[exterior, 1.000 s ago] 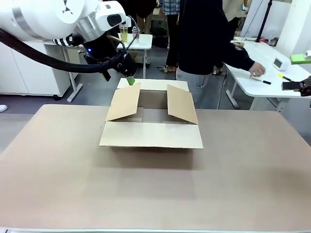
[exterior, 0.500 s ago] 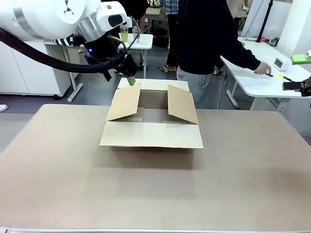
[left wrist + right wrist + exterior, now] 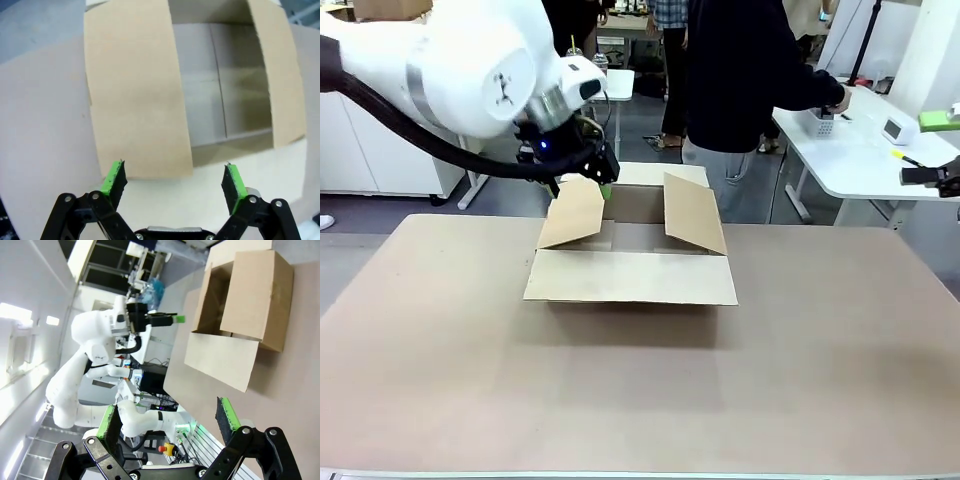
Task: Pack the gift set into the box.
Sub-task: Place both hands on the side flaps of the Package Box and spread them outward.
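1. At table centre, toward the far side: box (image 3: pixel 632 250), brown corrugated cardboard, upright on the tan table (image 3: pixel 640 400), top open.
2. On the box top: four flaps (image 3: pixel 578 212). Near one folded out flat toward the near edge, left and right ones raised at a slant, far one turned outward. Bare cardboard floor with a centre seam inside, seen from the left wrist view.
3. Over the box's far-left corner, just beside the left flap's far edge: left gripper (image 3: pixel 603 188). Claw spread wide in the left wrist view (image 3: pixel 175 177), green pads (image 3: pixel 114 179) far apart, nothing between them.
4. Well apart from the box: right gripper (image 3: pixel 170 420), claw spread wide, nothing held, the box sideways beyond it.
5. At the far side: person (image 3: pixel 740 70) in a dark top, standing, hand (image 3: pixel 835 97) at a small item on the white side table (image 3: pixel 860 165) to the far right. Item a white perforated basket.
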You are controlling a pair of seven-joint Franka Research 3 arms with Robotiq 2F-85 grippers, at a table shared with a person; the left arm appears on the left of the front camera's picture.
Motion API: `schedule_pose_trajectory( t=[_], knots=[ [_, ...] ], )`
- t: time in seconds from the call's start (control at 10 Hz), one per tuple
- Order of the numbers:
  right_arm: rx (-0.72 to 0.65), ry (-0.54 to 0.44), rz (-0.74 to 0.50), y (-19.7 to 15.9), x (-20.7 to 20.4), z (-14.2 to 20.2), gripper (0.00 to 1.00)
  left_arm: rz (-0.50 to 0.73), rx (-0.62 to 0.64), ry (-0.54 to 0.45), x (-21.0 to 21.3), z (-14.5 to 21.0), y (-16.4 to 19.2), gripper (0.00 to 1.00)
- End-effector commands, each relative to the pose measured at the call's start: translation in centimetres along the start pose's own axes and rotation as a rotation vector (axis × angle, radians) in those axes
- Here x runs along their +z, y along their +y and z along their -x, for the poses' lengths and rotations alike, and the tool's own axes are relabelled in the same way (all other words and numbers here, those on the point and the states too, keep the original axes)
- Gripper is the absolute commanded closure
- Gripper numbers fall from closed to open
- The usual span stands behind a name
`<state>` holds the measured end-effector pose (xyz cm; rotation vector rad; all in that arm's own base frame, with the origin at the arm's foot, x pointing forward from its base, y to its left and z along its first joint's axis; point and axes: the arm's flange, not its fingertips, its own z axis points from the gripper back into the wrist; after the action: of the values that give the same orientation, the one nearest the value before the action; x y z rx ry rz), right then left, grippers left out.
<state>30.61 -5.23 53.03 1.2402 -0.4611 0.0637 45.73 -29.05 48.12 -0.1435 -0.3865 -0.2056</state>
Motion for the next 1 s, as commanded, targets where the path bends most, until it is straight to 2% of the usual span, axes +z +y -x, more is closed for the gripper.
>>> schedule_pose_trajectory(
  t=[0.0, 0.4, 0.9],
  knots=[
    [0.027, -0.012, -0.024, 0.0, -0.1, -0.4, 0.00, -0.141, 0.043, -0.022, -2.9, -2.9, -3.3, 0.00],
    [0.027, -0.012, -0.024, 0.0, -0.1, -0.4, 0.00, -0.363, 0.016, 0.034, -8.1, -4.3, -5.6, 0.00],
    [0.027, -0.012, -0.024, 0.0, -0.1, -0.4, 0.00, -0.665, 0.031, 0.036, -7.9, -4.1, -4.3, 0.00]
  ],
)
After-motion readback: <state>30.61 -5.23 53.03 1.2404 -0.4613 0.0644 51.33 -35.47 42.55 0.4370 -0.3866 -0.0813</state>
